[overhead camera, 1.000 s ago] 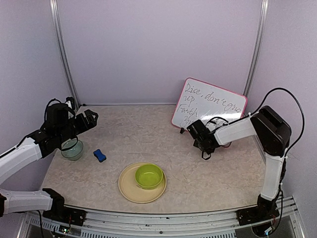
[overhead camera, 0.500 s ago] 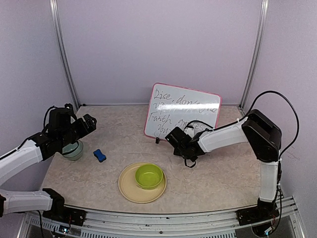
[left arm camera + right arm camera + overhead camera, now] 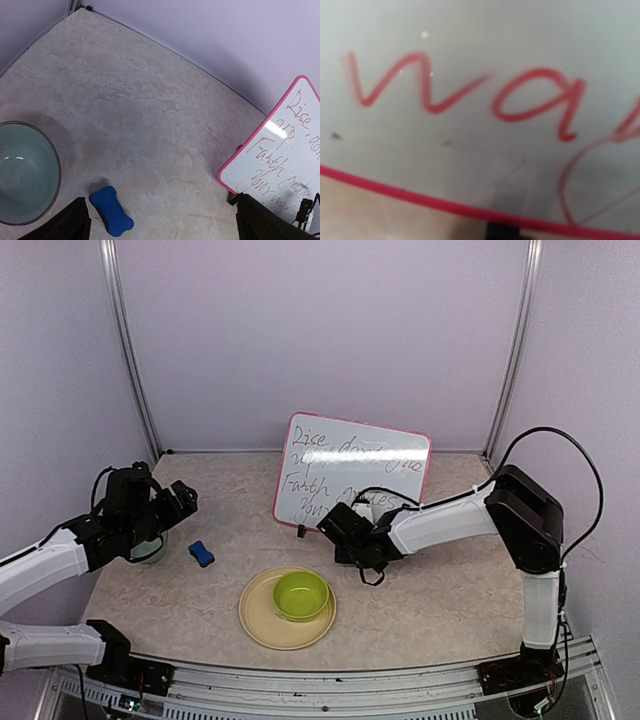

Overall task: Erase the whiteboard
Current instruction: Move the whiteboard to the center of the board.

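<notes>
The whiteboard (image 3: 350,468) slid left; right hand (image 3: 338,530) at its lower edge, grip unclear; left hand (image 3: 183,497) apart.

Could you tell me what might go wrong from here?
The whiteboard stands nearly upright on small feet with the right gripper at its lower edge; a nudge could tip it. The blue eraser lies near the glass bowl, so the open left gripper might knock the bowl reaching for it.

Pale lilac walls (image 3: 320,340) with upright metal rails (image 3: 125,350) rise beyond the right claw (image 3: 335,530), enclosing a beige marbled tabletop (image 3: 440,610).
</notes>
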`<state>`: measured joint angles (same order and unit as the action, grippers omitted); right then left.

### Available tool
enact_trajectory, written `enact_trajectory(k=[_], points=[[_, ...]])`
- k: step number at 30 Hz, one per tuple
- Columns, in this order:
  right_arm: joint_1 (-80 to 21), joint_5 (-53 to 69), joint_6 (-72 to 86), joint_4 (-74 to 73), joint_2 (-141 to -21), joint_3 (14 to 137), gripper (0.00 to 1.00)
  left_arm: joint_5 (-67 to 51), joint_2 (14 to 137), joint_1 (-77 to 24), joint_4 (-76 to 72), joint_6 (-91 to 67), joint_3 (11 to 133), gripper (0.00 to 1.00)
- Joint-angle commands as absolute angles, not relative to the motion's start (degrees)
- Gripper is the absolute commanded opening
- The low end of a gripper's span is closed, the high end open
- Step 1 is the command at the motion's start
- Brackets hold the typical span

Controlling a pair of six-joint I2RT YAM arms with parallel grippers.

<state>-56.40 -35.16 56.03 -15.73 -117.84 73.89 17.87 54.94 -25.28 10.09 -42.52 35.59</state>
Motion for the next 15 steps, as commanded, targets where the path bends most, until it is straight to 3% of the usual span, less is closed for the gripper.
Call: enact_trajectory(k=[1, 7, 15], points=[[-56.91, -32.52, 52.02, -13.86, -111.29, 71.86, 0.48, 20.04, 55.47, -26.50, 11.25, -44.75, 34.83, 0.99], [-56.97, -27.72, 46.24, -8.07, -102.59, 65.42, 0.72, 21.04, 57.69, -27.42, 11.69, -47.38, 34.43, 0.99], [-57.95, -26.65, 32.15, -6.96, -94.72, 62.38, 0.84, 21.53, 62.00, -29.19, 12.88, -51.23, 35.92, 0.99]])
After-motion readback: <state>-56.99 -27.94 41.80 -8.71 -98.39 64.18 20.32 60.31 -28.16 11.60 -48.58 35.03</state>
